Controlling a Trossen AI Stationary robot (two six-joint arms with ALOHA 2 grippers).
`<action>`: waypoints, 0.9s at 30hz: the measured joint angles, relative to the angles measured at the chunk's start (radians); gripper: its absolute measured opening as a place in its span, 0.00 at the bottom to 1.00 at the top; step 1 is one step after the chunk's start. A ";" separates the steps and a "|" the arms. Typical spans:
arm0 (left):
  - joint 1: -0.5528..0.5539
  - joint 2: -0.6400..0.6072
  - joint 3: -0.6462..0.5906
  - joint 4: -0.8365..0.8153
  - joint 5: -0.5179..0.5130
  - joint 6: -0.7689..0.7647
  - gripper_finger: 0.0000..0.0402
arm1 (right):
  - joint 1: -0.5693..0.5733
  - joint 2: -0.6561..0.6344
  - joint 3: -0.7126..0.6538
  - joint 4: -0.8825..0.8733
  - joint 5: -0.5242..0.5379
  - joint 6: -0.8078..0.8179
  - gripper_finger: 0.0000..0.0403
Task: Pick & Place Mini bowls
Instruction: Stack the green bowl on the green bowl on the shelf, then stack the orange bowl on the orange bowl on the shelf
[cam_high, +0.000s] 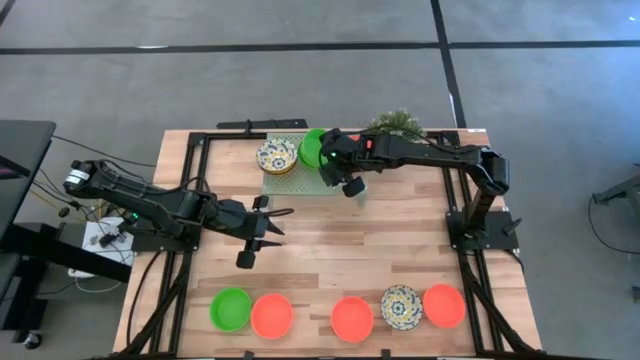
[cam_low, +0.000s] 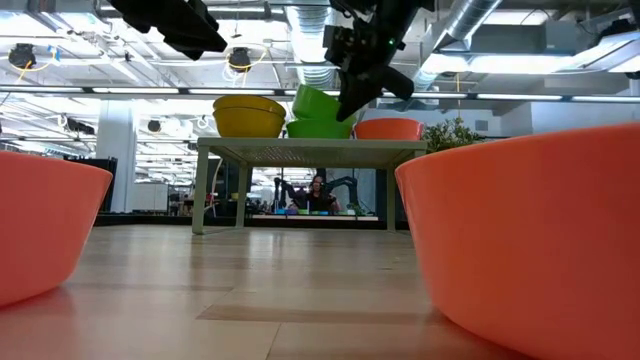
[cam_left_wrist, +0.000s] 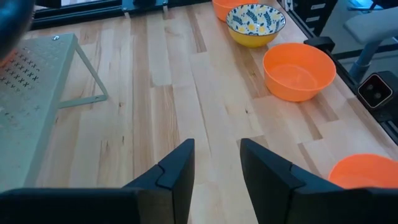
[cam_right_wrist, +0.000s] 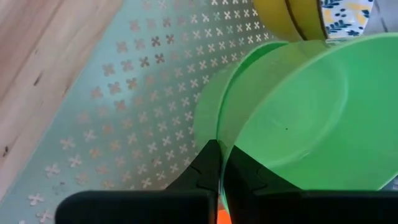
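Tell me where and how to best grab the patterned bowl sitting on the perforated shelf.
Take the patterned bowl by its rim, coming straight down from above. It sits upright and open-topped on the perforated shelf, so a finger likely fits inside its thin wall. Pick the rim's left side, away from the green bowl that the right gripper is pinching. The left gripper waits open mid-table.

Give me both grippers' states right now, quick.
Left gripper: open, empty, over the bare wooden table.
Right gripper: shut on the green mini bowl rim, over the perforated shelf.
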 joint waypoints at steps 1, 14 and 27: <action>0.000 0.000 0.000 0.000 0.000 0.000 0.33 | 0.000 0.000 0.000 0.000 0.000 -0.003 0.02; 0.000 0.000 0.000 0.005 0.000 0.000 0.33 | 0.002 0.000 0.000 0.003 0.075 -0.005 0.16; 0.000 0.000 0.000 0.004 0.000 0.000 0.33 | 0.084 -0.001 0.044 -0.009 0.082 0.081 0.18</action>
